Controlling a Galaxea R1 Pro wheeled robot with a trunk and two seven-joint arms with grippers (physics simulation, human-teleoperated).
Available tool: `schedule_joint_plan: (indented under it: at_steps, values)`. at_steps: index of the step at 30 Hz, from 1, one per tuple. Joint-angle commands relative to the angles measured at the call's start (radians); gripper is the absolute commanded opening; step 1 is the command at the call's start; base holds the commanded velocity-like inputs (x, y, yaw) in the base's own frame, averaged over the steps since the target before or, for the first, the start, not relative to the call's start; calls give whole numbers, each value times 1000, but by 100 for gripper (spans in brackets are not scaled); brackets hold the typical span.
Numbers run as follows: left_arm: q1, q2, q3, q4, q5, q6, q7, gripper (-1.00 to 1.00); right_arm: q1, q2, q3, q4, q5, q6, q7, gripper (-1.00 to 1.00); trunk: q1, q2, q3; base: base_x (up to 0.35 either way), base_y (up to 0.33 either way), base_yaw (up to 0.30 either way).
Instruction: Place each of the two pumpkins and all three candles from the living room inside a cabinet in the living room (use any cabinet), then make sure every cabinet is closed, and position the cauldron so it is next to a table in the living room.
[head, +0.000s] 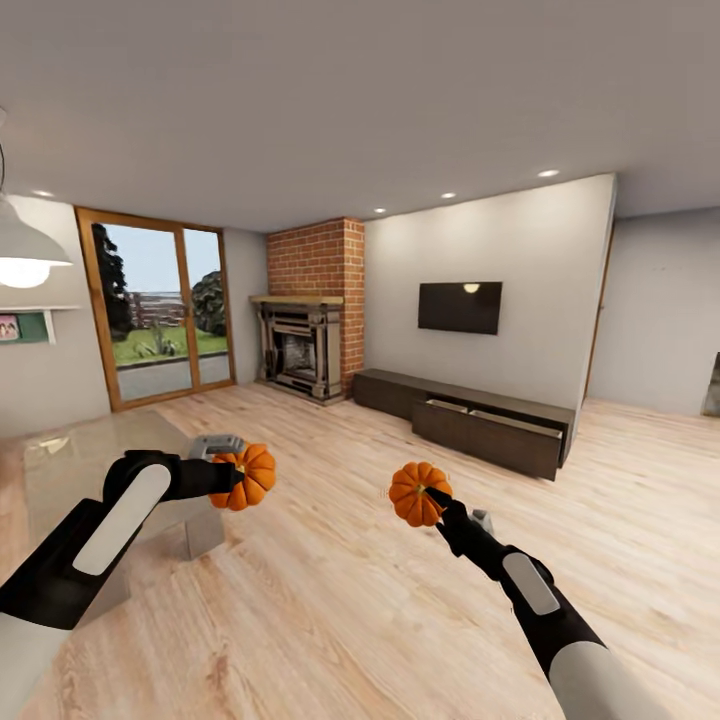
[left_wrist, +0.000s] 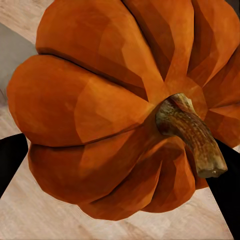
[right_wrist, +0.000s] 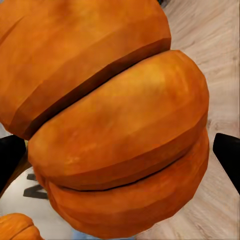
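The robot stood in a living room with both arms held out over the pale wood floor (head: 330, 600), each carrying a pumpkin. The left jaws (head: 232, 476) were closed on the left pumpkin (head: 246, 476), which was held in the air just past the near corner of the glossy grey bench (head: 90, 450); in the left wrist view that pumpkin (left_wrist: 100, 110) sat close to the camera with its brown stem (left_wrist: 192, 135) pointing outward, and dark fingers (left_wrist: 12, 157) showed at either side of it. The right jaws (head: 437, 497) were likewise closed on the right pumpkin (head: 419, 493), held clear of the floor and well apart from the other one; the right wrist view showed its ribbed flank (right_wrist: 115, 130) between two black fingers (right_wrist: 227, 157), with a sliver of the other pumpkin (right_wrist: 17, 227) at one corner. A small grey object (head: 216, 446) sat near the left pumpkin, partly hidden, and what it was could not be told. Across the room, along the wall under a dark television (head: 460, 307), ran the long dark-brown cabinet (head: 400, 392), and two of its drawers (head: 487, 425) stood pulled out, pale inside. To the left of the cabinet rose the brick fireplace (head: 312, 320), and beyond that a wood-framed glass door (head: 160, 305) looked onto greenery. A white pendant lamp (head: 25, 250) hung at the left edge.
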Motion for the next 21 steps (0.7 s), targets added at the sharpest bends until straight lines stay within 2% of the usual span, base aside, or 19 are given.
schedule_joint_plan:
  at_steps: [1, 3, 6, 21]
  values:
    - [-1, 1, -2, -1, 7, 1, 11, -100, -1, 0, -18, 0, -9, 9, -1, -100, -4, 6, 2, 0, 0, -283]
    - [-1, 1, -2, -1, 7, 1, 11, -100, -1, -1, -56, 1, -7, 10, -3, -100, -12, 20, 9, 0, 0, -283]
    - [-1, 1, -2, -1, 7, 1, 11, -100, -1, -1, -82, 1, -6, 11, -4, -100, -23, 41, 20, 0, 0, -283]
    - [-1, 2, -2, -1, 7, 1, 11, -100, 5, -2, -92, 1, -6, 10, -4, -100, -81, 146, 73, 0, 0, -283]
